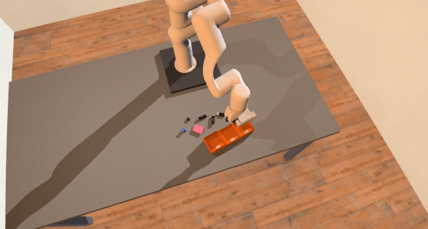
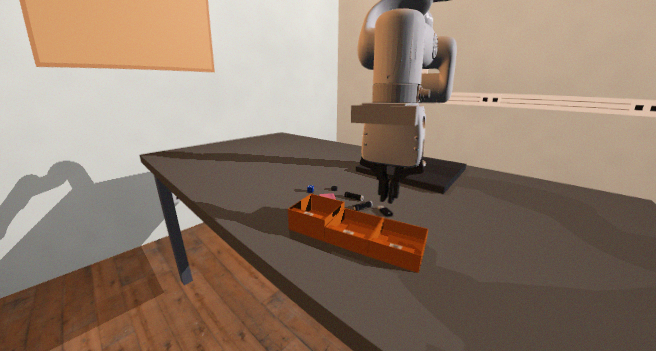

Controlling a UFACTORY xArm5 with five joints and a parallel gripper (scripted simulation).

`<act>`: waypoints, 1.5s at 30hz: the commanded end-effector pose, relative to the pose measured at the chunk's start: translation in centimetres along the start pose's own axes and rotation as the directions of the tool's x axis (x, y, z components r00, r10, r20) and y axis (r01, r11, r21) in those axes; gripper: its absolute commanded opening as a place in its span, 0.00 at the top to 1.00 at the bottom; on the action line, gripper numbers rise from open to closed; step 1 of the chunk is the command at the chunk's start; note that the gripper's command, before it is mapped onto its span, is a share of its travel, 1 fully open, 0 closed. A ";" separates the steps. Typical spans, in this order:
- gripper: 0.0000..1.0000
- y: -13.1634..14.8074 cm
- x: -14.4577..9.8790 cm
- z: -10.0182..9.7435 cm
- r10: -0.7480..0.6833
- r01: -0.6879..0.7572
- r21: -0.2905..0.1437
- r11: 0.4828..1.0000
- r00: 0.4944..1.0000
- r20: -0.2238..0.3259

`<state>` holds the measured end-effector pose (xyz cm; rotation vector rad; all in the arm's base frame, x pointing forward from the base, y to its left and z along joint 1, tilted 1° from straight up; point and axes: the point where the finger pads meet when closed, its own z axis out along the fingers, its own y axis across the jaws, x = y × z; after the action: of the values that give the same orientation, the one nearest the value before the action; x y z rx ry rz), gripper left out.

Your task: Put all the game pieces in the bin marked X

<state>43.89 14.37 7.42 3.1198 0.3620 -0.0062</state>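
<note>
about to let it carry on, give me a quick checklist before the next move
1. Gripper state: shut, nothing visible between the fingers. Ok if no grasp was intended.
2. Bins flat on the table: ok.
3. Nothing over the bin walls: ok.
4. X marking located: cannot tell, labels too small.
5. Blue die in a bin: not ok, it lies on the table.
6. Pink block left on the table: ok.
</note>
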 end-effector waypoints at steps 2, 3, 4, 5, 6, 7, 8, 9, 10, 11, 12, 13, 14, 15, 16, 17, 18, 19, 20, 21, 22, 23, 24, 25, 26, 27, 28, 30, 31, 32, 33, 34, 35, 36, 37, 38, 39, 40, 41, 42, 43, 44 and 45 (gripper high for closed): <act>0.91 -0.1 0.1 -0.1 0.000 0.000 -0.012 1.000 1.000 -0.005; 0.91 -0.1 0.1 -0.1 0.000 0.000 -0.012 1.000 1.000 -0.005; 0.91 -0.1 0.1 -0.1 0.000 0.000 -0.012 1.000 1.000 -0.005; 0.91 -0.1 0.1 -0.1 0.000 0.000 -0.012 1.000 1.000 -0.005; 0.91 -0.1 0.1 -0.1 0.000 0.000 -0.012 1.000 1.000 -0.005; 0.91 -0.1 0.1 -0.1 0.000 0.000 -0.012 1.000 1.000 -0.005; 0.91 -0.1 0.1 -0.1 0.000 0.000 -0.012 1.000 1.000 -0.005; 0.91 -0.1 0.1 -0.1 0.000 0.000 -0.012 1.000 1.000 -0.005; 0.91 -0.1 0.1 -0.1 0.000 0.000 -0.012 1.000 1.000 -0.005; 0.91 -0.1 0.1 -0.1 0.000 0.000 -0.012 1.000 1.000 -0.005; 0.91 -0.1 0.1 -0.1 0.000 0.000 -0.012 1.000 1.000 -0.005; 0.91 -0.1 0.1 -0.1 0.000 0.000 -0.012 1.000 1.000 -0.005; 0.91 -0.1 0.1 -0.1 0.000 0.000 -0.012 1.000 1.000 -0.005; 0.91 -0.1 0.1 -0.1 0.000 0.000 -0.012 1.000 1.000 -0.005; 0.91 -0.1 0.1 -0.1 0.000 0.000 -0.012 1.000 1.000 -0.005; 0.91 -0.1 0.1 -0.1 0.000 0.000 -0.012 1.000 1.000 -0.005; 0.91 -0.1 0.1 -0.1 0.000 0.000 -0.012 1.000 1.000 -0.005; 0.91 -0.1 0.1 -0.1 0.000 0.000 -0.012 1.000 1.000 -0.005; 0.91 -0.1 0.1 -0.1 0.000 0.000 -0.012 1.000 1.000 -0.005; 0.91 -0.1 0.1 -0.1 0.000 0.000 -0.012 1.000 1.000 -0.005; 0.91 -0.1 0.1 -0.1 0.000 0.000 -0.012 1.000 1.000 -0.005; 0.91 -0.1 0.1 -0.1 0.000 0.000 -0.012 1.000 1.000 -0.005; 0.91 -0.1 0.1 -0.1 0.000 0.000 -0.012 1.000 1.000 -0.005; 0.91 -0.1 0.1 -0.1 0.000 0.000 -0.012 1.000 1.000 -0.005; 0.91 -0.1 0.1 -0.1 0.000 0.000 -0.012 1.000 1.000 -0.005; 0.91 -0.1 0.1 -0.1 0.000 0.000 -0.012 1.000 1.000 -0.005; 0.91 -0.1 0.1 -0.1 0.000 0.000 -0.012 1.000 1.000 -0.005; 0.91 -0.1 0.1 -0.1 0.000 0.000 -0.012 1.000 1.000 -0.005; 0.91 -0.1 0.1 -0.1 0.000 0.000 -0.012 1.000 1.000 -0.005; 0.91 -0.1 0.1 -0.1 0.000 0.000 -0.012 1.000 1.000 -0.005; 0.91 -0.1 0.1 -0.1 0.000 0.000 -0.012 1.000 1.000 -0.005; 0.91 -0.1 0.1 -0.1 0.000 0.000 -0.012 1.000 1.000 -0.005; 0.91 -0.1 0.1 -0.1 0.000 0.000 -0.012 1.000 1.000 -0.005; 0.91 -0.1 0.1 -0.1 0.000 0.000 -0.012 1.000 1.000 -0.005; 0.91 -0.1 0.1 -0.1 0.000 0.000 -0.012 1.000 1.000 -0.005; 0.91 -0.1 0.1 -0.1 0.000 0.000 -0.012 1.000 1.000 -0.005; 0.91 -0.1 0.1 -0.1 0.000 0.000 -0.012 1.000 1.000 -0.005; 0.91 -0.1 0.1 -0.1 0.000 0.000 -0.012 1.000 1.000 -0.005; 0.91 -0.1 0.1 -0.1 0.000 0.000 -0.012 1.000 1.000 -0.005; 0.91 -0.1 0.1 -0.1 0.000 0.000 -0.012 1.000 1.000 -0.005; 0.91 -0.1 0.1 -0.1 0.000 0.000 -0.012 1.000 1.000 -0.005; 0.91 -0.1 0.1 -0.1 0.000 0.000 -0.012 1.000 1.000 -0.005; 0.91 -0.1 0.1 -1.0 0.000 0.000 -0.012 1.000 1.000 -0.005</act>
<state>43.88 14.45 7.42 3.1197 0.3624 -0.0066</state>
